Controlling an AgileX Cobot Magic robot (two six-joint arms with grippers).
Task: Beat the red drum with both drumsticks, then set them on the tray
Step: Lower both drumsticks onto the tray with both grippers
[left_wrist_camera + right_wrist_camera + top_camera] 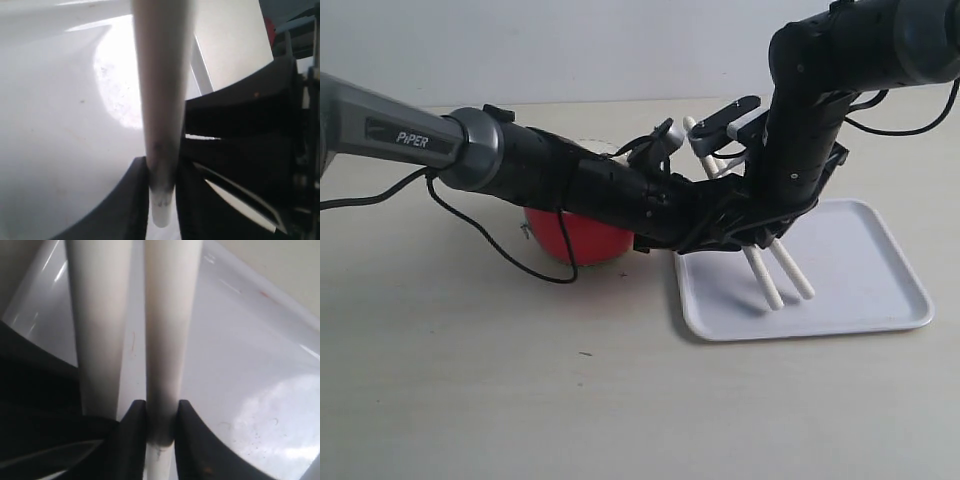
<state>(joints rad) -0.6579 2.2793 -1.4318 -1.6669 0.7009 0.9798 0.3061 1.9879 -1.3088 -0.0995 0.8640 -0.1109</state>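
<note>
A: Where is the red drum [575,240] sitting?
B: It is sitting left of the middle, partly hiding behind the left arm [470,150]. The tray [865,290] is lying at the lower right, just beside it.
A: What is the left gripper [161,197] doing?
B: Its two black fingers [132,207] are squeezing one drumstick [162,100], closed tight on its thin shaft.
A: And the right gripper [161,425]?
B: It is pinching the other drumstick [167,340] the same way.
A: Where are the drumsticks [765,280] pointing?
B: They are slanting down side by side over the tray's left part. Their tips may be touching it, but that is hard to tell.
</note>
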